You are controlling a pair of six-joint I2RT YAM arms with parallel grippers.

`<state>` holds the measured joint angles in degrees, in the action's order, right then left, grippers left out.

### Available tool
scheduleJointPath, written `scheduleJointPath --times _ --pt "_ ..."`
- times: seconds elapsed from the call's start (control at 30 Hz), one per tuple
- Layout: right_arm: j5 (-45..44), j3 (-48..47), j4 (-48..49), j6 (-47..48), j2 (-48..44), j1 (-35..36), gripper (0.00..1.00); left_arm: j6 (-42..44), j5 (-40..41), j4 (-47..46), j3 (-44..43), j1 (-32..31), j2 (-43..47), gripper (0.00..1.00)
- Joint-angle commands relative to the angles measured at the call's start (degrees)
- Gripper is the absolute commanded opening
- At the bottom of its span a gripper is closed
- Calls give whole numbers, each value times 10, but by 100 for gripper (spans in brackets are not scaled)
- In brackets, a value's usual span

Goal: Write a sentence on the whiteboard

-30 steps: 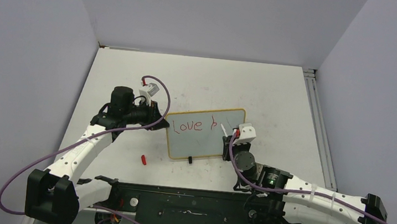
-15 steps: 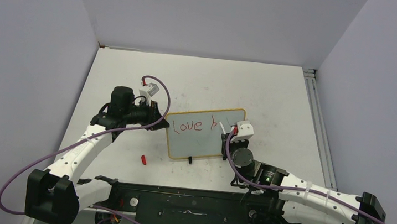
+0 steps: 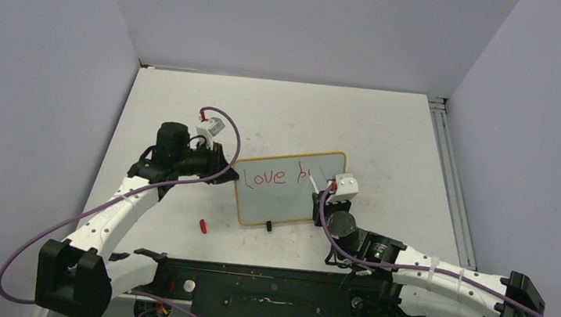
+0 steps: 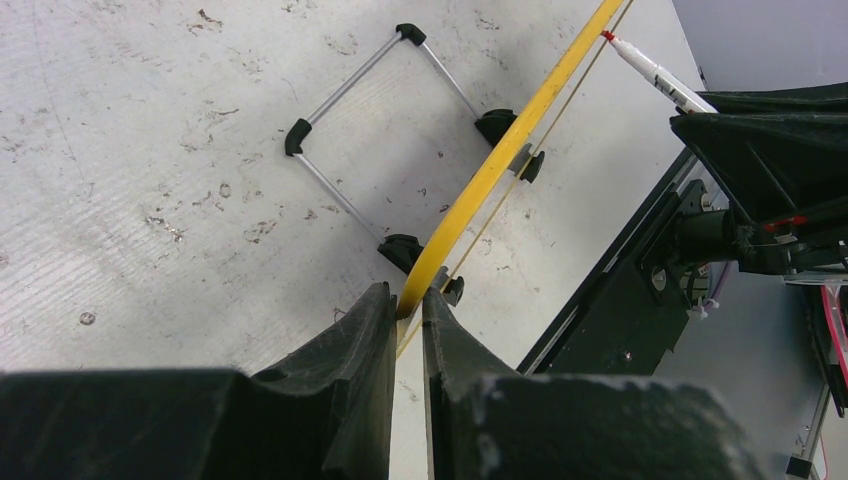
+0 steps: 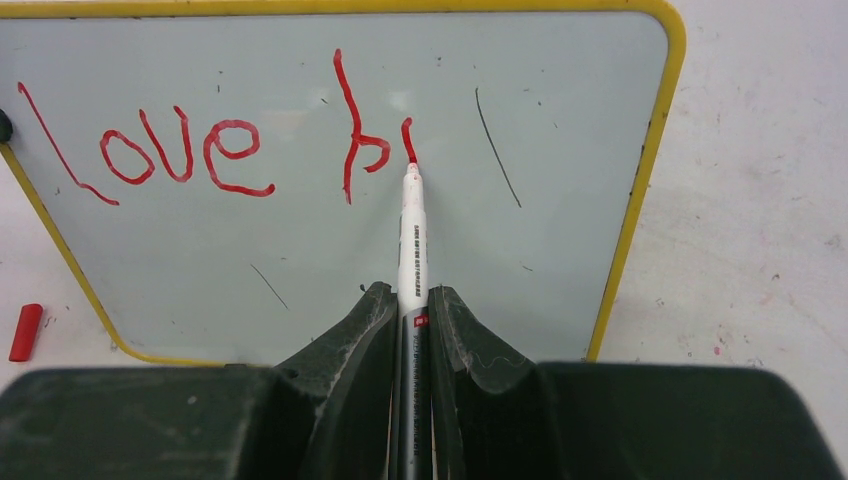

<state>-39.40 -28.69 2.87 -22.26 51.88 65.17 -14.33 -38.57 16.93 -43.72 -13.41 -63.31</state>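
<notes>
The whiteboard (image 3: pixel 277 201) stands tilted mid-table, with a yellow-tan frame; it also shows in the right wrist view (image 5: pixel 560 250). The sentence (image 5: pixel 230 150) reads "love b" plus a short stroke in red. My right gripper (image 5: pixel 412 300) is shut on a white marker (image 5: pixel 412 240) whose red tip touches the board at that stroke's lower end. My left gripper (image 4: pixel 407 300) is shut on the whiteboard's left edge (image 4: pixel 500 150). In the top view the left gripper (image 3: pixel 225 173) is at the board's left side and the right gripper (image 3: pixel 327 191) at its right.
A red marker cap (image 3: pixel 203 226) lies on the table in front of the board's left corner, also in the right wrist view (image 5: pixel 25 332). The board's wire stand (image 4: pixel 370 120) rests behind it. A black rail (image 3: pixel 271 291) runs along the near edge.
My right gripper has moved the marker slightly down on the board, and a new short red stroke stands after the "b". The left arm has not moved.
</notes>
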Motion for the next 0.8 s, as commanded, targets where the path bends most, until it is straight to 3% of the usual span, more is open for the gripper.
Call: scheduleJointPath --times 0.0,0.33,0.77 --pt "1 15 -17 -33 -13 -5 5 3 5 1 -15 0 11 10" --pt "-2 14 -24 -33 -37 11 5 3 4 0 -15 0 11 10" --pt "-73 -30 1 15 -24 55 5 3 5 0 -15 0 12 10"
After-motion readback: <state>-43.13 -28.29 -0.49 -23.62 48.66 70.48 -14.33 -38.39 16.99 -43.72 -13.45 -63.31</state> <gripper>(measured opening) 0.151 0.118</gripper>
